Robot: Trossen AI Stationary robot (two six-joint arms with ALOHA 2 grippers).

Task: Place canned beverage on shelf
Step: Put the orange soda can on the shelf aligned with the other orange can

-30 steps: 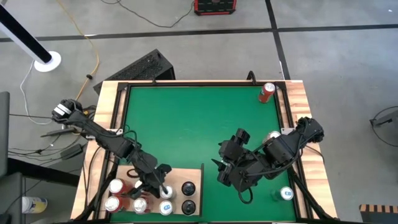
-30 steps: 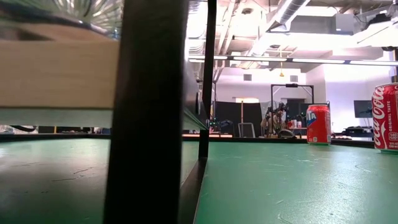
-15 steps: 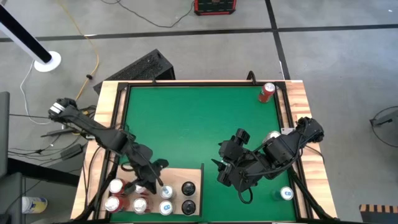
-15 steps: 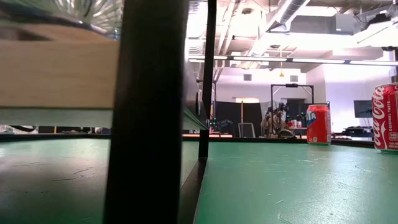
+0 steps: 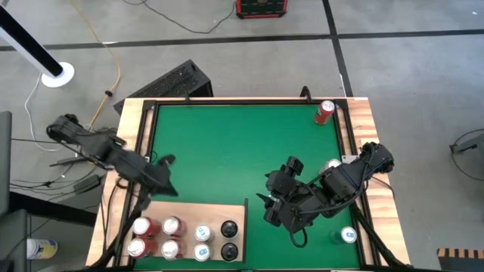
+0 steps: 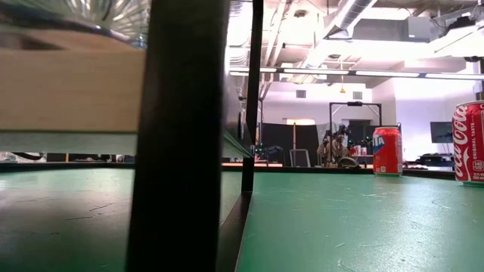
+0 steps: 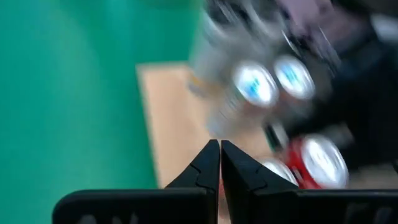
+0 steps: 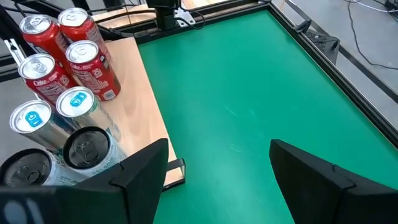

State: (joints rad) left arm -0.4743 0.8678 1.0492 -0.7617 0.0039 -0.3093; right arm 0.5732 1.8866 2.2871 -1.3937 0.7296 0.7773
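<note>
The shelf [image 5: 215, 215] is a pale wooden board at the table's near left, also seen in the right wrist view [image 8: 143, 93]. It is raised on black posts [image 6: 181, 151]. Several cans stand upright on it: red ones [image 5: 172, 224], silver-blue ones [image 5: 202, 233] and dark-topped ones [image 5: 228, 228]. My left gripper [image 5: 169, 189] hangs shut above the mat just beyond the shelf's far left corner, its fingers [image 7: 220, 163] closed on nothing. My right gripper [image 5: 272, 208] is open over the mat to the right of the shelf, with nothing between its fingers [image 8: 217, 162].
A red can [image 5: 325, 112] stands at the far right corner, also seen in the low view [image 6: 388, 151]. A blue-topped can [image 5: 347, 236] is at the near right and a silver can [image 5: 333, 164] is beside the right arm. Another red can [image 6: 473, 143] shows at the low view's right edge. The mat's middle [image 5: 227, 151] is bare.
My left gripper has risen from among the cans on the shelf and drawn back toward the table's far left, tipping closer to level and staying shut. The cans on the shelf stand where they were. My right arm has kept still.
</note>
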